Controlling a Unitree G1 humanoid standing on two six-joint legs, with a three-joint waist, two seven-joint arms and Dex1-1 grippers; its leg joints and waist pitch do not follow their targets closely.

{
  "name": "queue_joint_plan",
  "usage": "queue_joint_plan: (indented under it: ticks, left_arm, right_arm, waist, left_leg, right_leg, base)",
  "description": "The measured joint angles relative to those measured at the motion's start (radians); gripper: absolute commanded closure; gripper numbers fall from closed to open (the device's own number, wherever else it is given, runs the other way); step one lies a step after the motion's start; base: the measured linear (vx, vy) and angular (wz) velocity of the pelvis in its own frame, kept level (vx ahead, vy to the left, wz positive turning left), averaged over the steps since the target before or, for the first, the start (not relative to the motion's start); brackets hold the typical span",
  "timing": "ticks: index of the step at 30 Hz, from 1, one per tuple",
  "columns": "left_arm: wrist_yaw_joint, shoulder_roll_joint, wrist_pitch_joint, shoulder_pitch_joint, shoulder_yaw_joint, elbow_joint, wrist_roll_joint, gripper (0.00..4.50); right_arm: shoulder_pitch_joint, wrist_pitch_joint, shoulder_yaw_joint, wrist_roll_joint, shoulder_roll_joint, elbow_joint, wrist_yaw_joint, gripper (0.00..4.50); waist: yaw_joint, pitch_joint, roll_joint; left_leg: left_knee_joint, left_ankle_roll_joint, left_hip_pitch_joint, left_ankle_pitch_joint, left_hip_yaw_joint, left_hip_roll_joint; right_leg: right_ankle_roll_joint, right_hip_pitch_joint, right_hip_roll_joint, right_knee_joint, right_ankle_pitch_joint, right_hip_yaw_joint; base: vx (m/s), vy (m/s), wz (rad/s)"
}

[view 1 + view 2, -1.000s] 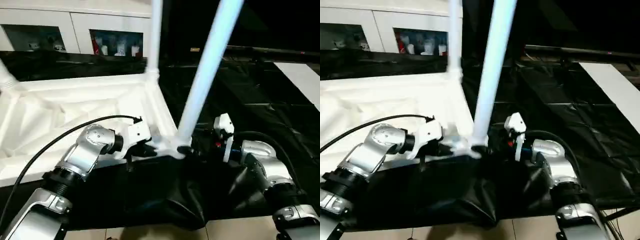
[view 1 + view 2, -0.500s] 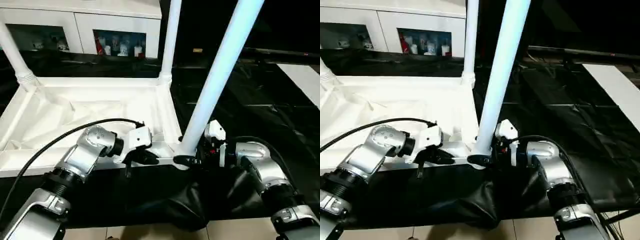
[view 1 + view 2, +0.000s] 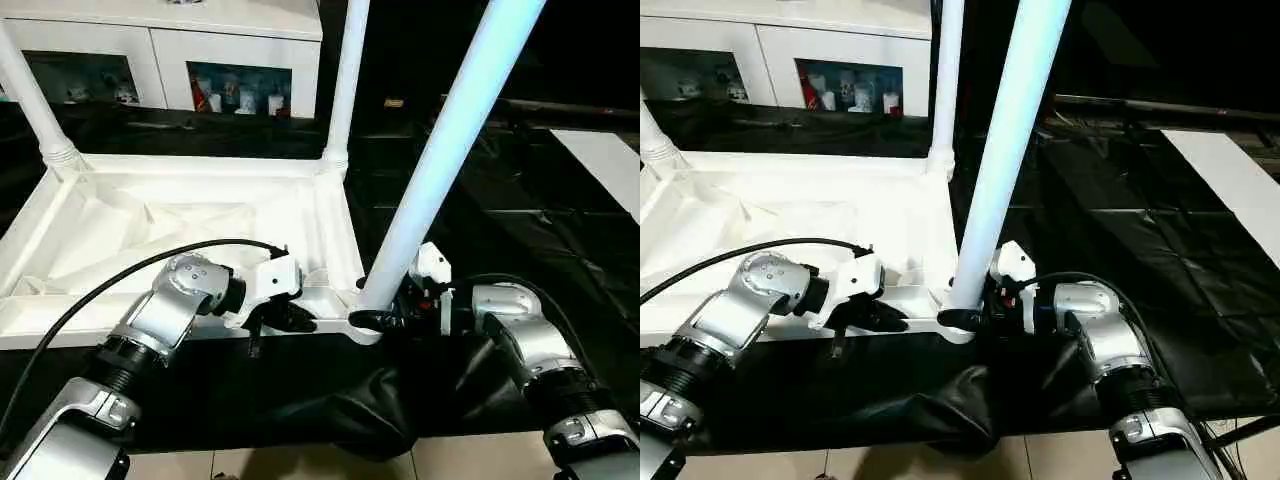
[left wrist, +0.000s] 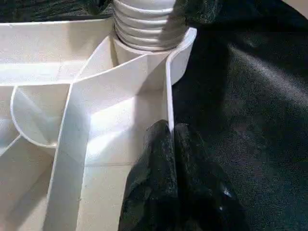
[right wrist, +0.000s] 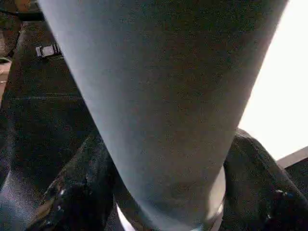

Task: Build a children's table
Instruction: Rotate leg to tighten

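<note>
the right gripper (image 3: pixel 385 318) has its black fingers (image 5: pixel 72 202) on either side of the base of the near leg (image 3: pixel 440 170), right at the collar where the leg enters the near right corner socket (image 3: pixel 362 322). the jaws stand part open around the tube; whether they press on it i cannot tell. from those jaws the leg's long axis runs up and away toward about 1 o'clock in the head views, leaning off the vertical, so my guess is that the coming move turns on this tilt: the leg wants bringing upright along the socket's axis, or twisting home, and the right arm is the one placed to do it.

the left gripper (image 3: pixel 285 318) sits at 9 o'clock from that socket, jaws shut, black fingertips (image 4: pixel 168 144) pinched on the thin outer wall of the top (image 3: pixel 180 225) just short of the corner. it reads as a steadying hold on the top while the right works the leg.

outward from there, the top lies upside down on the black-covered worktop (image 3: pixel 500 230), ribs showing. two more legs stand upright in far sockets: one (image 3: pixel 345 90) at 12 o'clock from the left gripper, one (image 3: pixel 30 100) at 10 o'clock. a flat white board (image 3: pixel 605 165) lies well apart at 2 o'clock from the right gripper. a white cabinet (image 3: pixel 160 45) stands behind.
</note>
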Motion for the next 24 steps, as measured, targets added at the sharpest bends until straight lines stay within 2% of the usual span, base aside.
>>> queue_joint_plan:
  ticks: [3,5,7,8,11,16,20,24]
  left_arm:
    - [0.004,-0.007,0.007,0.0,0.003,0.01,0.0,4.5]
    - [0.03,-0.02,0.025,0.0,0.016,0.029,0.003,4.5]
    - [0.081,-0.046,0.057,-0.007,0.028,0.058,0.008,4.5]
    - [0.116,-0.065,0.078,-0.02,0.031,0.076,0.015,4.5]
    - [0.229,-0.129,0.133,-0.056,0.05,0.127,0.034,4.5]
    - [0.5,-0.28,0.229,-0.124,0.078,0.219,0.065,4.5]
    - [0.571,-0.316,0.245,-0.146,0.081,0.246,0.072,4.5]
    - [0.579,-0.314,0.246,-0.151,0.083,0.247,0.075,4.5]
  right_arm:
    - [0.0,0.032,-0.02,0.014,0.029,0.022,-0.037,1.85]
    - [0.0,0.045,-0.04,0.024,0.056,0.048,-0.092,1.85]
    - [-0.01,0.052,-0.061,0.024,0.085,0.093,-0.171,1.85]
    - [-0.022,0.053,-0.075,0.022,0.102,0.118,-0.225,1.85]
    - [-0.064,0.052,-0.117,0.011,0.161,0.19,-0.416,1.86]
    - [-0.155,-0.01,-0.173,-0.02,0.256,0.326,-0.787,1.86]
    - [-0.199,-0.025,-0.201,-0.02,0.292,0.382,-0.914,1.86]
    - [-0.223,-0.033,-0.208,-0.02,0.301,0.411,-0.936,1.86]
  waist:
    - [-0.005,0.0,0.0]
    - [-0.011,0.0,0.0]
    - [-0.02,0.0,0.0]
    - [-0.025,0.001,-0.001]
    - [-0.034,0.001,-0.002]
    - [-0.052,0.0,-0.001]
    - [-0.053,0.0,-0.003]
    - [-0.053,-0.001,-0.004]
  left_leg:
    - [0.001,0.0,0.002,0.0,0.0,0.0]
    - [0.002,-0.006,0.005,-0.003,0.0,0.001]
    - [0.002,-0.006,0.017,-0.003,0.0,0.0]
    - [0.003,-0.006,0.019,-0.003,-0.001,0.0]
    - [0.004,-0.006,0.018,-0.003,-0.002,0.0]
    - [0.005,-0.006,0.017,-0.003,-0.002,-0.002]
    - [0.005,-0.006,0.017,-0.003,0.0,-0.004]
    - [0.002,-0.005,0.016,-0.003,0.0,-0.003]
  right_leg:
    - [0.0,0.002,0.0,0.002,0.0,0.0]
    - [0.0,0.008,0.0,0.002,0.001,0.0]
    - [0.0,0.018,0.0,0.001,0.0,0.002]
    - [0.006,0.021,0.0,0.001,-0.003,0.002]
    - [0.007,0.021,0.0,-0.006,-0.004,0.002]
    - [0.002,0.019,0.0,-0.017,-0.001,0.004]
    - [0.002,0.018,0.0,-0.018,0.004,0.008]
    - [0.004,0.017,0.001,-0.017,0.016,0.008]
  base:
    - [0.0,0.0,0.0]
    - [0.0,0.0,0.0]
    - [0.0,0.0,0.0]
    - [0.0,0.0,0.0]
    - [0.0,0.0,0.0]
    - [0.0,0.0,0.0]
    - [0.0,0.0,0.0]
    - [0.0,0.0,0.0]
